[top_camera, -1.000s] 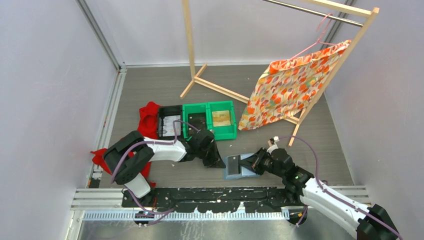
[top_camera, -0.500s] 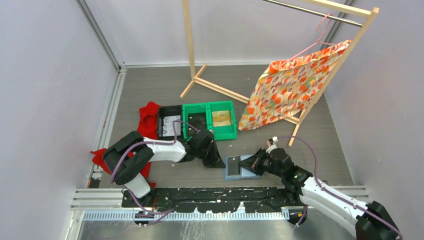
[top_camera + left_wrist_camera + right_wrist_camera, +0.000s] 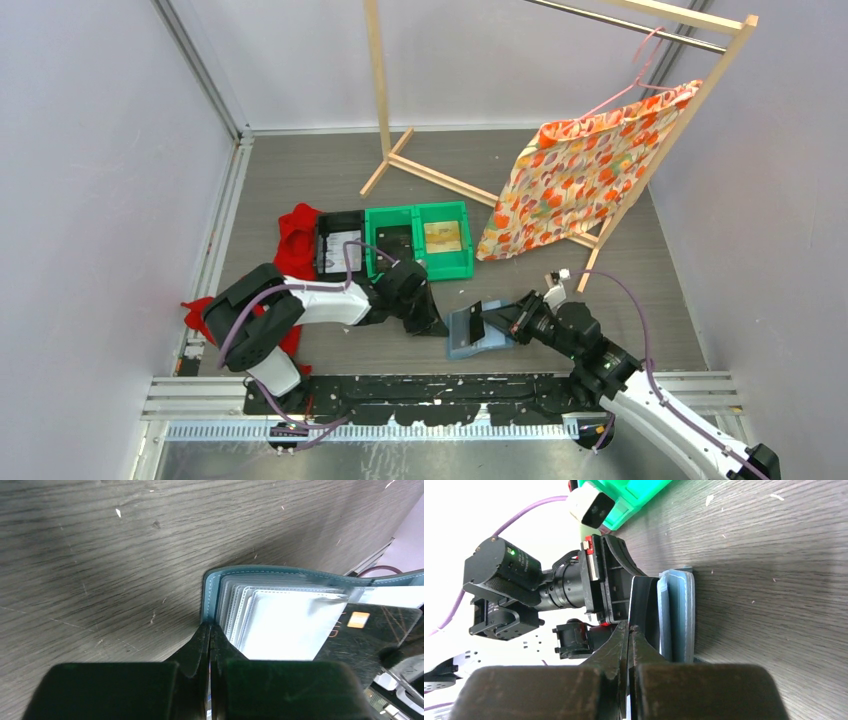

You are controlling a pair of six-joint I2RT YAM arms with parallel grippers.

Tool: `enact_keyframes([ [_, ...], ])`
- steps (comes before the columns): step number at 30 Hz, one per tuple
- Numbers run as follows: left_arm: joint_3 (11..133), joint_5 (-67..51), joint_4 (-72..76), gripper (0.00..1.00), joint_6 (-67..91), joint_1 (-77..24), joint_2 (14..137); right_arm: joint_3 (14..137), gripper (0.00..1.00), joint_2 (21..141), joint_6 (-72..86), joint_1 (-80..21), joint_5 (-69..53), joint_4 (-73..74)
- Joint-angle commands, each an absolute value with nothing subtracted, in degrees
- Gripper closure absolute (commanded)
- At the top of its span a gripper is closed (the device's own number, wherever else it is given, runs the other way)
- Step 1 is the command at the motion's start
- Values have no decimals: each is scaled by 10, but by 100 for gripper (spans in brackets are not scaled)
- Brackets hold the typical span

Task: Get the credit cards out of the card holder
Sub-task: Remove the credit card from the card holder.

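The slate-blue card holder [image 3: 464, 345] lies open on the floor between the arms. My left gripper [image 3: 440, 327] is shut on its left cover edge; in the left wrist view [image 3: 210, 630] the pale pockets [image 3: 280, 625] fan out beside the jaws. My right gripper [image 3: 498, 322] is shut on a dark grey credit card [image 3: 476, 322] that is tilted up, partly out of the holder. The card shows an orange chip [image 3: 358, 620]. In the right wrist view, that gripper [image 3: 630, 630] pinches the card [image 3: 643, 600] beside the holder [image 3: 677, 615]. A whitish card shows in the black bin.
Two green bins [image 3: 418, 240] and a black bin [image 3: 338, 248] stand just behind the left arm, with red cloth [image 3: 297, 232] beside them. A wooden rack [image 3: 440, 175] with a patterned orange cloth [image 3: 580, 170] stands at the back right. A metal rail [image 3: 400, 395] runs along the near edge.
My right gripper has lifted, pulling the dark card partly out of the holder and tilting it up. The left gripper has stayed on the holder's edge.
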State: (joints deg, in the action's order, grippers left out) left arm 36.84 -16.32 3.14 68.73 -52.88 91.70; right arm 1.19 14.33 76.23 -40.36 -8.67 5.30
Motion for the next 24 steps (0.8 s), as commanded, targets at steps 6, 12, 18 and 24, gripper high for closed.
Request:
enact_keyframes([
  [6,347,-82,-111,100,650,-528,897,38,99,155,733,-404,-72,223],
  [12,359,-74,-138,99,636,-528,874,63,99,205,711,-405,-79,224],
  [18,367,-72,-156,99,627,-528,854,62,99,235,709,-404,-83,199],
  [24,381,-69,-202,99,615,-529,792,84,99,222,700,-405,-84,222],
])
